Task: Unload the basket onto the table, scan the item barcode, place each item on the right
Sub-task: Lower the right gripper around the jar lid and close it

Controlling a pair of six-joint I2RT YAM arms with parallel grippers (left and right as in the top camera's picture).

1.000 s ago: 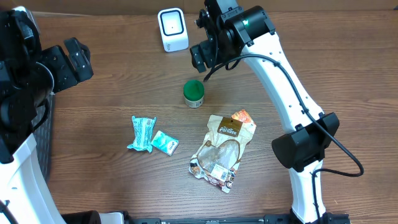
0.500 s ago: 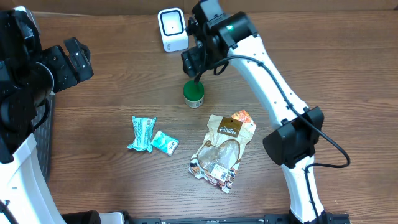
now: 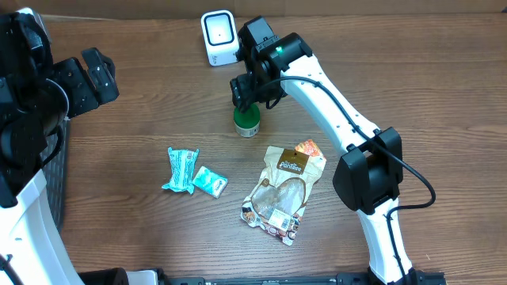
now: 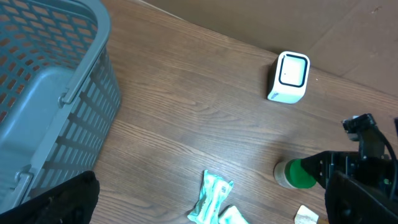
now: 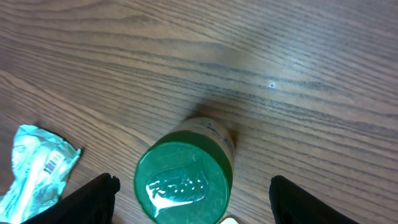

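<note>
**A:** Start at the left. What's there?

**B:** A grey plastic basket [image 4: 56, 93] sits at the left edge of the bench [image 3: 142, 127]. The left claw [image 3: 101, 73] hangs above that side with its jaws spread wide and nothing between them. It is well apart from every item.

**A:** And towards the middle?

**B:** Two teal packets lie flat on the wood. The longer teal packet [image 3: 182, 169] is crinkled, and the smaller teal packet [image 3: 210, 182] lies just beside it on its right. The right wrist view catches a corner of one of them, with a printed barcode facing up. I can't tell which of the two it is.

**A:** Where's the scanner?

**B:** The white barcode scanner [image 3: 219, 37] stands at the far edge of the bench, right of the packets. It has a pale square window with a dark outline.

**A:** And the item itself?

**B:** The green-lidded jar [image 3: 247, 120] stands upright on the bench, near the scanner and on the side closer to the arm bases. The right claw [image 3: 247, 99] is directly over it.

**A:** Is it gripping the jar?

**B:** No. In the right wrist view the lid sits between the two black fingers [image 5: 93, 202], with bare wood showing on both sides. The jaws are spread and straddle the jar without touching it.

**A:** Anything further right?

**B:** A brown and orange snack pouch [image 3: 285, 192] lies flat, nearer the bases than the jar and apart from it. The right arm's white links run past its right side.
</note>
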